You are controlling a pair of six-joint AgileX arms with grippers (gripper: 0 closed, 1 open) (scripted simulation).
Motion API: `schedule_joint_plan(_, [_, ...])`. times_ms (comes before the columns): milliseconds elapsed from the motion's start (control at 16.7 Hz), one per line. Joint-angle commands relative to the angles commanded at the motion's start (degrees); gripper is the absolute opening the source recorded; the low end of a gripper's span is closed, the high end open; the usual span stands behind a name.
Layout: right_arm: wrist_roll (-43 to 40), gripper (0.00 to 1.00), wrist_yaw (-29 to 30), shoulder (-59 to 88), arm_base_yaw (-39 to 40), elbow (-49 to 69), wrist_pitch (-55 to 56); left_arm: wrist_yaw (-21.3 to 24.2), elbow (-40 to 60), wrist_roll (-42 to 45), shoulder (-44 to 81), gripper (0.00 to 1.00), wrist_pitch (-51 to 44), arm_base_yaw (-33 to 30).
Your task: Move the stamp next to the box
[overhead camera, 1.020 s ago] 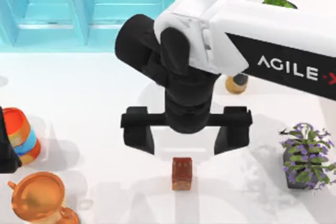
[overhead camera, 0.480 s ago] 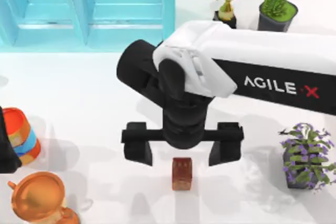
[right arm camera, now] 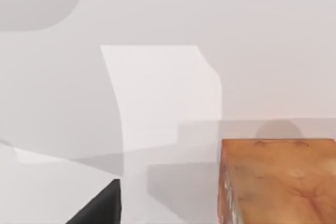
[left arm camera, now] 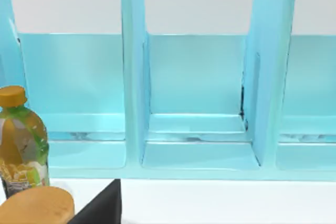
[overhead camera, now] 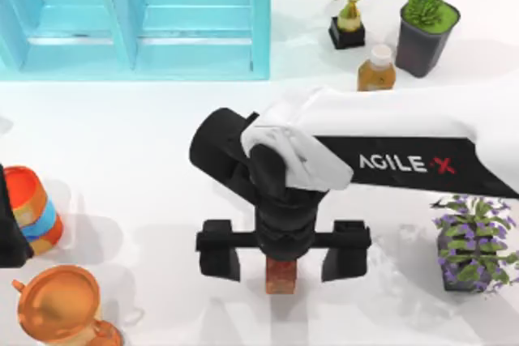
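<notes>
Stamp btwn open right gripper fingers

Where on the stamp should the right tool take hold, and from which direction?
Probably from straight above, closing on its two side faces toward the table's left and right. The stamp stands upright as a small block with flat sides. The right tool hangs over it, open, one finger on each side. The left arm is parked at the table's left edge.
</notes>
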Motion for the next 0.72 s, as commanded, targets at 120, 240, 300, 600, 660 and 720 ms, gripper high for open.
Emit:
schedule_joint_plan(120, [0.0, 0.92, 0.0, 0.0, 0.0, 0.0, 0.0, 0.0, 0.0, 0.0, 0.0, 1.0, 0.0, 0.0])
schedule_joint_plan(240, [0.0, 0.77, 0.0, 0.0, 0.0, 0.0, 0.0, 0.0, 0.0, 0.0, 0.0, 1.0, 0.0, 0.0])
schedule_joint_plan(300, [0.0, 0.7, 0.0, 0.0, 0.0, 0.0, 0.0, 0.0, 0.0, 0.0, 0.0, 1.0, 0.0, 0.0])
schedule_joint_plan(600, [0.0, 0.32, 0.0, 0.0, 0.0, 0.0, 0.0, 0.0, 0.0, 0.0, 0.0, 1.0, 0.0, 0.0])
schedule_joint_plan(660, [0.0, 0.25, 0.0, 0.0, 0.0, 0.0, 0.0, 0.0, 0.0, 0.0, 0.0, 1.0, 0.0, 0.0])
schedule_joint_plan(720, [0.0, 0.17, 0.0, 0.0, 0.0, 0.0, 0.0, 0.0, 0.0, 0.0, 0.0, 1.0, 0.0, 0.0])
